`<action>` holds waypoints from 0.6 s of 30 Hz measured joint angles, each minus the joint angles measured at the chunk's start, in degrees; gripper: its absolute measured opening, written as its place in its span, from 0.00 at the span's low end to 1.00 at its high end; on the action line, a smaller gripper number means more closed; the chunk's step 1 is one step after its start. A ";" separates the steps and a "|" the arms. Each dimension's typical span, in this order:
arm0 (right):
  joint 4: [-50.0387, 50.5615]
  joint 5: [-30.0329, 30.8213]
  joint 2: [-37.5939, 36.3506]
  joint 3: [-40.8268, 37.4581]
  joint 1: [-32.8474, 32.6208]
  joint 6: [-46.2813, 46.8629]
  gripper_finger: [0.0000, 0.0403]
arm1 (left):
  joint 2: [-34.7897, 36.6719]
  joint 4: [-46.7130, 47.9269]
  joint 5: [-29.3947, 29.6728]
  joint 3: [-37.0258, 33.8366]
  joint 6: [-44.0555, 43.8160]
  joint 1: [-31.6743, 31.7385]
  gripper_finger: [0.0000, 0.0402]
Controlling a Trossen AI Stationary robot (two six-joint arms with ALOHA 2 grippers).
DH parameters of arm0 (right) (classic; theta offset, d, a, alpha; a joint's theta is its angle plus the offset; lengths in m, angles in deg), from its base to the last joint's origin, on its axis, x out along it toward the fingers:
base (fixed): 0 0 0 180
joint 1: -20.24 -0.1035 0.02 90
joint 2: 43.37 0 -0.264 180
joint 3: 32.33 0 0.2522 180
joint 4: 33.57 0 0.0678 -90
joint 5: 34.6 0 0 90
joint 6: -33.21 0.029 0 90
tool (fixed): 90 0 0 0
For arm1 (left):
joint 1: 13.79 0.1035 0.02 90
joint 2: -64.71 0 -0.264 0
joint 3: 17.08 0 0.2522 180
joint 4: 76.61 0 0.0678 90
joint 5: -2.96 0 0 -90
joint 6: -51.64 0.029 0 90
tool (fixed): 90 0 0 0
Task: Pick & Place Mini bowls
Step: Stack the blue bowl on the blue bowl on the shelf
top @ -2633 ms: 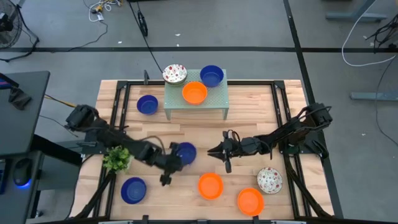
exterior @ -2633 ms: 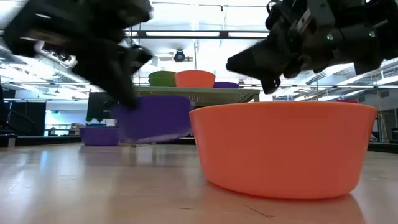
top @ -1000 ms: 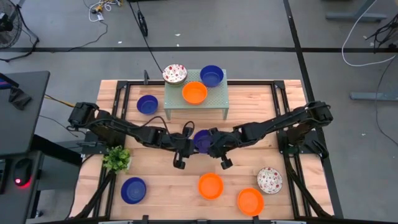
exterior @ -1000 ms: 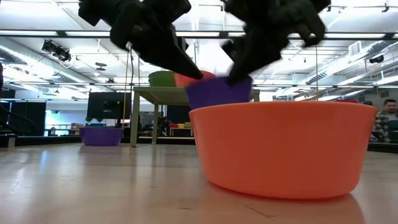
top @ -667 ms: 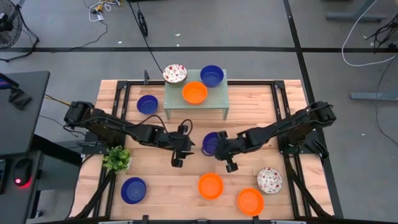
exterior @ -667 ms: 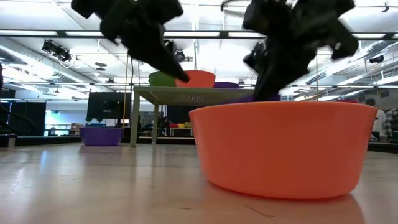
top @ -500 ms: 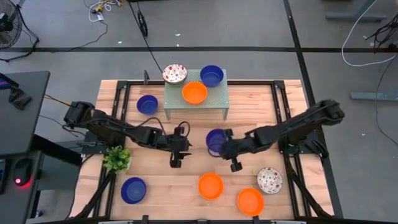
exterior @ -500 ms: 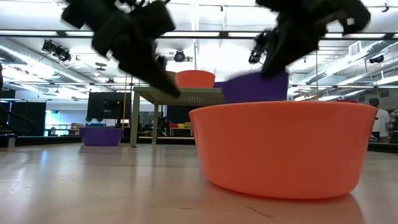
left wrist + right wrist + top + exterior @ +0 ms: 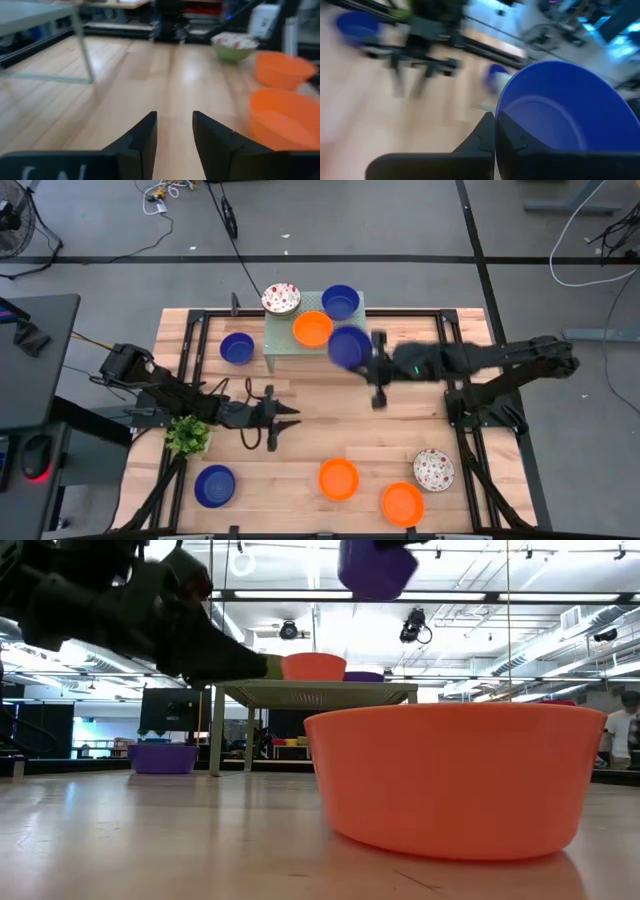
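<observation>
My right gripper is shut on a blue mini bowl, held high above the near right corner of the pale green mesh stand; the low view shows the bowl far above the table. My left gripper is open and empty, low over the table's middle left, its fingers apart. On the stand sit a white speckled bowl, a blue bowl and an orange bowl. My right gripper holds the blue bowl by its rim on the side nearest the wrist. One dark finger lies against the outside of the wall; the other is inside, against the inner wall. The fingers come level from the table's right. The bowl is lifted clear and tilted.
On the table rest a blue bowl left of the stand, a blue bowl near left, two orange bowls and a speckled bowl near right. A green plant stands at the left.
Both grippers met at the blue bowl over the table's middle. My left gripper let go and drew back toward the table's left edge. My right gripper kept the bowl, rose and carried it toward the far edge, to the stand.
</observation>
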 joint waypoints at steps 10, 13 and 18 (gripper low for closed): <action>2.94 -16.72 13.66 14.02 26.55 -7.82 0.00 | -0.02 0.85 0.21 -0.99 -0.14 0.43 0.31; 3.86 -19.48 18.17 15.89 30.66 -7.85 0.00 | -0.02 1.31 0.21 -0.99 -0.15 0.43 0.31; 6.74 -20.18 22.16 16.06 33.69 -7.74 0.01 | -0.02 2.20 0.16 -0.99 -0.15 0.43 0.31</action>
